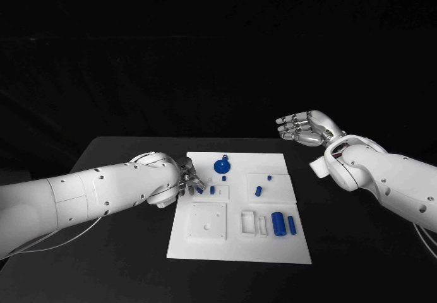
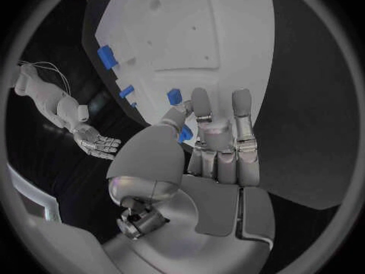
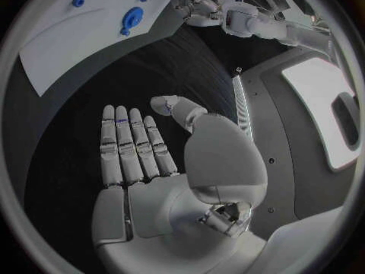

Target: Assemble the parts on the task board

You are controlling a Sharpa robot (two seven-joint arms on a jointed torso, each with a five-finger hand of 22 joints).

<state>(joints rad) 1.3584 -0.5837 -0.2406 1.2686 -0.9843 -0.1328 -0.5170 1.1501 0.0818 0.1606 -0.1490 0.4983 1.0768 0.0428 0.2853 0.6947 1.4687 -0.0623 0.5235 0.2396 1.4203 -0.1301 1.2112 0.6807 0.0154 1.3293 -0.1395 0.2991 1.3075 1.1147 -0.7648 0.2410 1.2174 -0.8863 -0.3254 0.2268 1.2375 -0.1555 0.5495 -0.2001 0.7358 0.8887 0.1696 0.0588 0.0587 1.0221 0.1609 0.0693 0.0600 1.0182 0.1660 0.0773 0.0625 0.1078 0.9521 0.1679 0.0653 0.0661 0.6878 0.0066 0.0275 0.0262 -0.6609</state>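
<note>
The task board point(image 1: 239, 249) lies in the centre of the frame on the black table point(image 1: 119, 265), and assembly looks barely begun: most blue parts lie loose on it. A round blue part point(image 1: 222, 166) sits near the board's top edge, small blue pieces point(image 1: 259, 190) in its middle, and two blue cylinders point(image 1: 283, 223) lie at lower right beside white recesses.

The left hand point(image 1: 189, 178) reaches over the board's left edge, its fingertips closing round a small blue part point(image 2: 184, 133). The right hand point(image 1: 308, 128) hovers at upper right, off the board, fingers loosely spread, holding nothing. The room behind is dark.
</note>
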